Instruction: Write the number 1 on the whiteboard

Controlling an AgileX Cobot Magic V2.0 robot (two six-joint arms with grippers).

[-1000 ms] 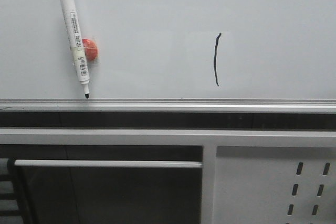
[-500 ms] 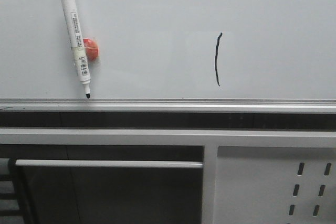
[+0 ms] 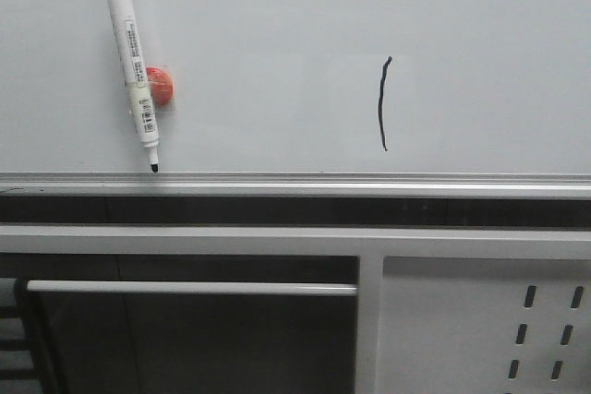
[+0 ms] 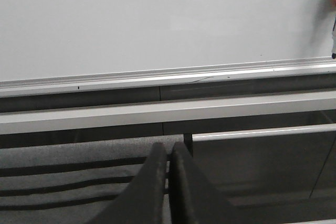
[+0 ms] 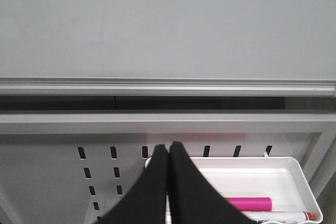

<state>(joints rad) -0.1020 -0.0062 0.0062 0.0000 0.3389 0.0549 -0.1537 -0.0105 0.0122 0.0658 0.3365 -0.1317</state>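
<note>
Looked done: number 1 (image 3: pixel 383 103) standing near-vertical on the whiteboard (image 3: pixel 277 25), well above both empty, closed claws, left claw (image 4: pixel 169 182) and right claw (image 5: pixel 168 182).

White marker pen (image 3: pixel 132 71) with black cap up, tip down, tilted slightly, at far left; orange-red round magnet (image 3: pixel 160 86) just behind its barrel. Grey metal panel with slots (image 3: pixel 480 325) lower right. White tray (image 5: pixel 294 174) hung on it, holding pink marker (image 5: pixel 247 203) and red-capped marker (image 5: pixel 286 216).
</note>
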